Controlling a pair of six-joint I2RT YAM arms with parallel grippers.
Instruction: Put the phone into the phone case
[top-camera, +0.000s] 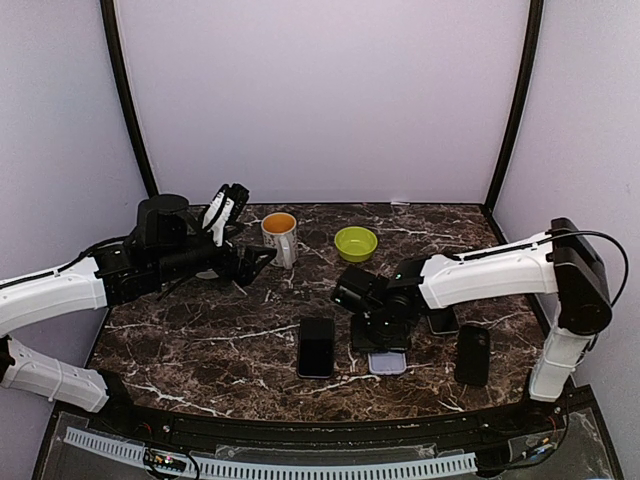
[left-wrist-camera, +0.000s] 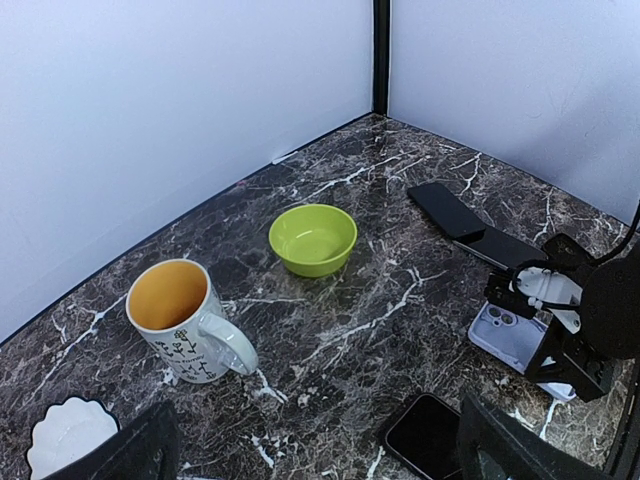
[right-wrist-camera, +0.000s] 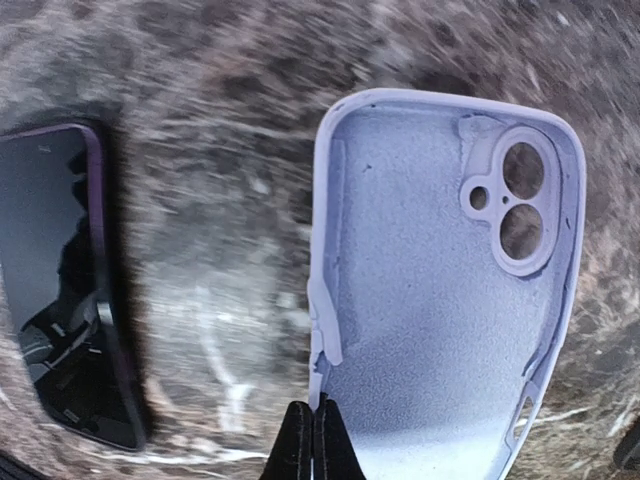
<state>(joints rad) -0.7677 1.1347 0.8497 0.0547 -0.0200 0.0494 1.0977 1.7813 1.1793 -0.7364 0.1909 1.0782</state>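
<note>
Right gripper (right-wrist-camera: 315, 445) pinched narrow on the case (right-wrist-camera: 440, 300) wall, bottom centre of wrist view. Phone (right-wrist-camera: 60, 290) lies apart, left of frame, screen up. We judge insertion not begun. Left gripper (top-camera: 227, 205) wide, upper left.

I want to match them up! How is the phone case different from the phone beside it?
The phone is dark and shiny with a purple rim; the phone case is pale lilac and matte. The phone's face is solid, the phone case hollow with camera holes. Both are rounded rectangles side by side.
</note>
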